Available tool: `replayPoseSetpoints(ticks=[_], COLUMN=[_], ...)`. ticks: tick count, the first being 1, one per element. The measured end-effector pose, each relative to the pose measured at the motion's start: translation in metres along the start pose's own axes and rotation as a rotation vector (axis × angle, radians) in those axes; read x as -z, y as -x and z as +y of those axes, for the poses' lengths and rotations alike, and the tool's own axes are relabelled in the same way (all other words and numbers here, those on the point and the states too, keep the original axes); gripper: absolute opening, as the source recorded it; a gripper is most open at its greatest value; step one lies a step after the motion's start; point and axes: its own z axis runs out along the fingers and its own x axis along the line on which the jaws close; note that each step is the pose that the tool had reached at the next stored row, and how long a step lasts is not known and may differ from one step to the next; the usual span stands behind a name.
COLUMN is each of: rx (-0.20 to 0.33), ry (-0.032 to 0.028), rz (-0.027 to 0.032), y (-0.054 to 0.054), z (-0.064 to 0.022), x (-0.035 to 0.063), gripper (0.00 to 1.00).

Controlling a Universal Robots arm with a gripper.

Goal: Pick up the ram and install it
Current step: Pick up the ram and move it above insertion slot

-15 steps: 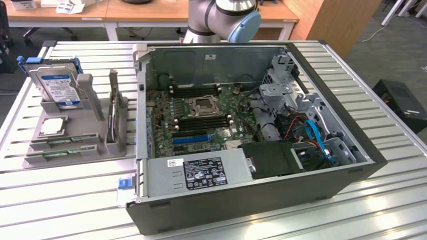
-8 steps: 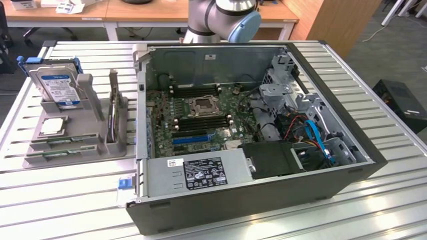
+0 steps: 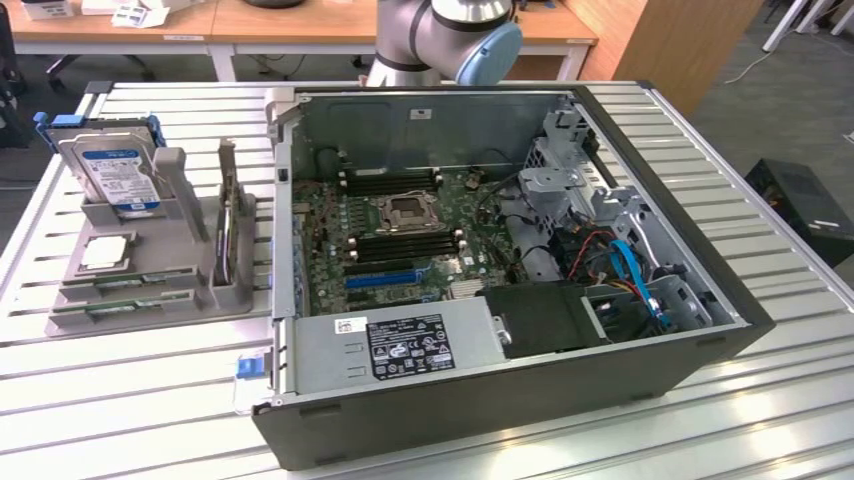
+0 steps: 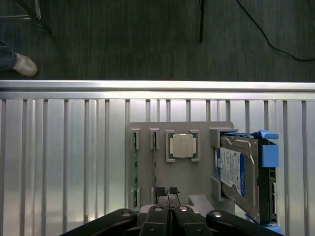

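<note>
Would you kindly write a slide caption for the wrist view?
Shut gripper hovering over the parts tray holding ram, CPU and hard drive.

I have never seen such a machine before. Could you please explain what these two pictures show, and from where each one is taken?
This is a robot arm working at a slatted metal table. The exterior view comes from a camera off the arm. It sees an open computer case and, at the exterior view's left, a gray tray. The wrist view comes from a camera on the arm, looking down past the gripper. The tray carries a hard drive, a square silver chip and thin green ram sticks. The gripper is shut, holds nothing, and hangs above the tray, high above the ram sticks.
</note>
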Motion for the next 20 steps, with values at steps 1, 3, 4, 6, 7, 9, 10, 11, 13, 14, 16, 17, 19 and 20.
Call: replayPoseSetpoints(ticks=[1,3,4,6,7,9,10,11,13,14,16,17,19,20], rx=[0.0,0.0,0.0,0.0,0.0,0.0,0.0,0.0,0.0,0.0,0.0,0.0,0.0,0.0], ry=[0.0,0.0,0.0,0.0,0.0,0.0,-0.0001,0.0,0.0,0.0,-0.0001,0.0,0.0,0.0], rz=[0.0,0.0,0.0,0.0,0.0,0.0,0.0,0.0,0.0,0.0001,0.0,0.0,0.0,0.0], y=[0.0,0.0,0.0,0.0,0.0,0.0,0.0,0.0,0.0,0.0,0.0,0.0,0.0,0.0], z=[0.0,0.0,0.0,0.0,0.0,0.0,0.0,0.0,0.0,0.0,0.0,0.0,0.0,0.0], x=[0.0,0.0,0.0,0.0,0.0,0.0,0.0,0.0,0.0,0.0,0.0,0.0,0.0,0.0], gripper=[0.11,0.11,0.11,0.17,0.24,0.24,0.24,0.24,0.24,0.24,0.25,0.31,0.31,0.31])
